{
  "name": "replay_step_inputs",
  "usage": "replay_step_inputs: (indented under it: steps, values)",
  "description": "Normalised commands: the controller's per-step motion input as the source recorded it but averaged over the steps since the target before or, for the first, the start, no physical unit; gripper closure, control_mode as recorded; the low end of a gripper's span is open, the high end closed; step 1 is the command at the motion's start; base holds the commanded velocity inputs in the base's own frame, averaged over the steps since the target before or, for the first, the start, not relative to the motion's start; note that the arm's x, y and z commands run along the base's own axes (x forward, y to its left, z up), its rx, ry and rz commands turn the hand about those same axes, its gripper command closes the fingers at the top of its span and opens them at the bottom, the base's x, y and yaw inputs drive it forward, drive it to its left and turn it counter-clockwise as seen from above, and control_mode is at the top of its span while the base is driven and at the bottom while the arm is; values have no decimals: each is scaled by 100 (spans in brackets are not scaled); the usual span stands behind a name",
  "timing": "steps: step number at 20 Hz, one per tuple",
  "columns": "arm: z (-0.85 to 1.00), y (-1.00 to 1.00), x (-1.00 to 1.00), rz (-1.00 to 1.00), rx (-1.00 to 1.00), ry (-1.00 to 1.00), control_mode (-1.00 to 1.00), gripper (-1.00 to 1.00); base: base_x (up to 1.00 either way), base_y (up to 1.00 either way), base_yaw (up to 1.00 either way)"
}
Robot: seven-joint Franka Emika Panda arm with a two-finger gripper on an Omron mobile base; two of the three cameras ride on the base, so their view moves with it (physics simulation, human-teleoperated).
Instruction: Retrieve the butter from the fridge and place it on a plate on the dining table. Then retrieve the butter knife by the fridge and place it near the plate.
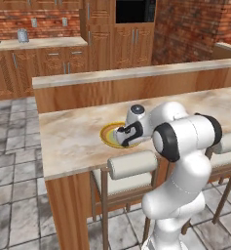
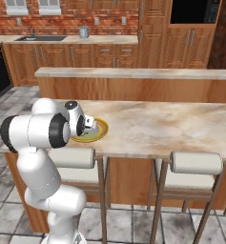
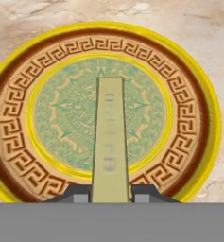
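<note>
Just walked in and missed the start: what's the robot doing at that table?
The white arm is leaning over the dining table, its gripper right above the plate. Its fingers are shut on a pale stick of butter, held over the plate's green centre. Whether the butter touches the plate yet is unclear. Cushioned stools stand along the table's near side.

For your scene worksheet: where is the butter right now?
In the hand view, the butter is a pale stick gripped in the tool, directly over the plate on the dining table.
</note>
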Motion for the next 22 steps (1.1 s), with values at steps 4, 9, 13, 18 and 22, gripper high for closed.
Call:
replay_step_inputs:
  steps: [4,9,13,18,22]
  values:
    - [-8,0,4,0,0,0,-100,100,0,0,0]
    - [0,0,3,0,0,0,-100,-100,0,0,0]
    - [-1,0,7,0,0,0,-100,-100,0,0,0]
    - [0,0,17,0,0,0,-100,-100,0,0,0]
    - [1,0,8,0,-1,0,-100,-100,0,0,0]
